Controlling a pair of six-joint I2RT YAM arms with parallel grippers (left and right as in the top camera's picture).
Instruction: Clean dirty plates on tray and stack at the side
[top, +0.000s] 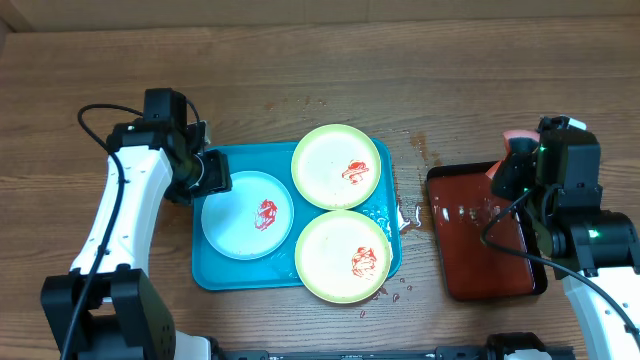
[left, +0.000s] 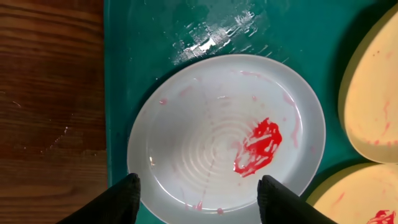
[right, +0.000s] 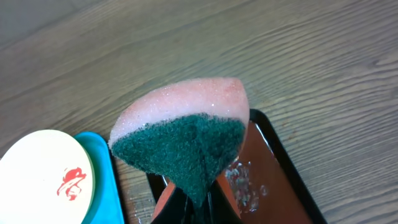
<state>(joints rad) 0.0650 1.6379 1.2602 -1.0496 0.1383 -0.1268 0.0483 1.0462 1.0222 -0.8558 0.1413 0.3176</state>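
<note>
1. Left of the centre of the table (top: 300, 60), we find the turquoise tray (top: 212, 275) lying flat, with wet glare on its floor.
2. We count three dirty plates in it, each carrying a red sauce smear:
   - The light-blue plate (top: 247, 214) lies at the tray's left end.
   - The far green-rimmed plate (top: 337, 166) lies at the tray's far right corner and overlaps the far rim.
   - The near green-rimmed plate (top: 343, 256) lies at the tray's near right corner, overlaps the near rim, and sits just beside the other two.
3. We see the left gripper (left: 199, 183) over the left part of the light-blue plate. Its jaws are part open with nothing between them. The fingertips (left: 130, 186) do not touch the plate.
4. We see the right gripper (right: 189, 208) above the far end of the dark red-brown tray (top: 480, 245), near the table's right edge. It is clenched on a sponge (right: 186, 130), pink foam with a green scouring face, folded and held clear of that tray.
5. We note droplets on the wood between the two trays.
</note>
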